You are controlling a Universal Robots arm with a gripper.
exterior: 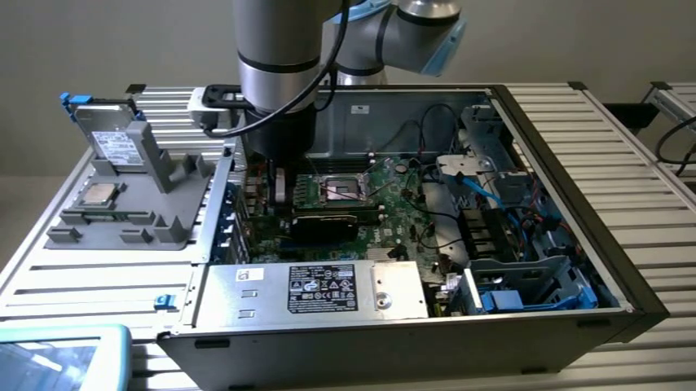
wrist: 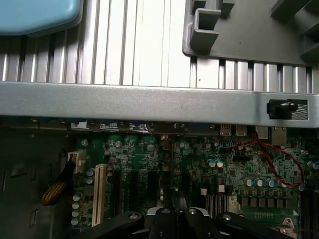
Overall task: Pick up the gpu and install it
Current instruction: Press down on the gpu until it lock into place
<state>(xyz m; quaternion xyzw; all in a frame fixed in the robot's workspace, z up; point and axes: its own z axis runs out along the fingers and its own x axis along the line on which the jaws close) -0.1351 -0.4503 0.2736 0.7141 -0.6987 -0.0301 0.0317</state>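
claw (wrist: 172, 211): shut | over motherboard (wrist: 199, 169) | gpu (exterior: 335, 221): seated just beside

Pretty cramped in there. The arm (exterior: 277, 81) drops straight into the open case (exterior: 566, 147) by the wall on the exterior view's left, with the pincer (wrist: 169, 214) shut just above the motherboard (wrist: 199, 164). The gpu (exterior: 335, 221) sits right beside it on the board. Toward the exterior view's right, loose cables (exterior: 457, 175) and the drive cage (exterior: 533, 281) clog things up. The power supply (exterior: 315, 289) blocks the near edge. The grey tray (exterior: 130, 204) on the tabletop (exterior: 98, 277) stands clear outside.
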